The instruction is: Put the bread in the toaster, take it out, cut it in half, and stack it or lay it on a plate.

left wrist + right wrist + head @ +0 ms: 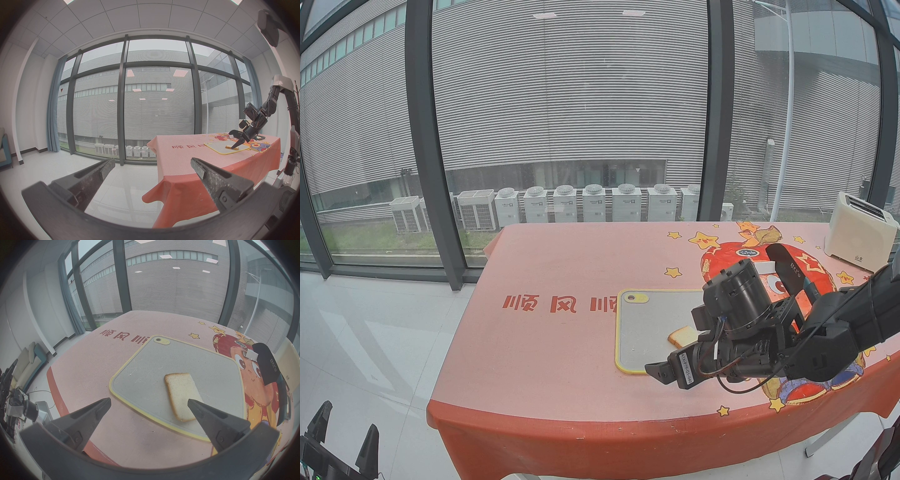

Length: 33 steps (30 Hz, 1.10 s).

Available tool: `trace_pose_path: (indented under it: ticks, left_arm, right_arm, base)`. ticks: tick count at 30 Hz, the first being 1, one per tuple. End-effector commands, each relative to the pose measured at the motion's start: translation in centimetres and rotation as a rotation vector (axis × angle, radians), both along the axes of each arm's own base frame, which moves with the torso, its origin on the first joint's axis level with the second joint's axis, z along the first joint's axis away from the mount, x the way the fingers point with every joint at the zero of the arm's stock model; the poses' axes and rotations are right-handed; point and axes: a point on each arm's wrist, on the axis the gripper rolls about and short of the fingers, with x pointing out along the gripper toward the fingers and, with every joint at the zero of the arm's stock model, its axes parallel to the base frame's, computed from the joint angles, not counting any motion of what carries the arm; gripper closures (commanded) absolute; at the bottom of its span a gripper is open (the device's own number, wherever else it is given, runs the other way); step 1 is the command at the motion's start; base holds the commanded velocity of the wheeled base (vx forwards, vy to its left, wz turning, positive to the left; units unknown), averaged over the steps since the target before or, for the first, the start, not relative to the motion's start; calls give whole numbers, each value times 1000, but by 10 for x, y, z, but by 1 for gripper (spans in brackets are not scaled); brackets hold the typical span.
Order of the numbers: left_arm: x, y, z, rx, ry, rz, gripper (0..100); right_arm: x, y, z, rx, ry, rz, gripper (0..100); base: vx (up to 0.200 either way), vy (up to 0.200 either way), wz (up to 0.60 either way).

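We see the bread lying flat on the cutting board, with the toaster well apart. The right gripper hovers above the bread, fingers wide open and empty; the left gripper, off the tabletop, is likewise spread and empty.

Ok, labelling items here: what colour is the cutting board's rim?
Yellow, around a grey cutting board; clearest in the right wrist view.
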Motion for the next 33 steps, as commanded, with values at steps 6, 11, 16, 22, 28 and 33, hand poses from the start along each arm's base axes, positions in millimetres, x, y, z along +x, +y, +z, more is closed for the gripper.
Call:
trace_pose_path:
  ticks: [6, 11, 16, 22, 28, 33]
  left_arm:
    - [1, 0, -5, 0, 19, 1, 0]
    - [1, 0, -5, 0, 19, 1, 0]
    - [1, 0, -5, 0, 19, 1, 0]
    - [1, 0, -5, 0, 19, 1, 0]
    - [1, 0, -5, 0, 19, 1, 0]
    - [1, 0, -5, 0, 19, 1, 0]
  right_arm:
    - [2, 4, -6, -11, 12, 4, 0]
    - [4, 5, -9, -17, 18, 3, 0]
    - [5, 5, -13, -25, 28, 2, 0]
    - [7, 5, -20, -37, 44, -4, 0]
    - [5, 6, -21, -40, 47, 3, 0]
    - [6, 5, -21, -41, 48, -1, 0]
  base:
    - [0, 0, 0]
    - [0, 0, 0]
    - [0, 0, 0]
    - [0, 0, 0]
    - [0, 0, 0]
    - [0, 0, 0]
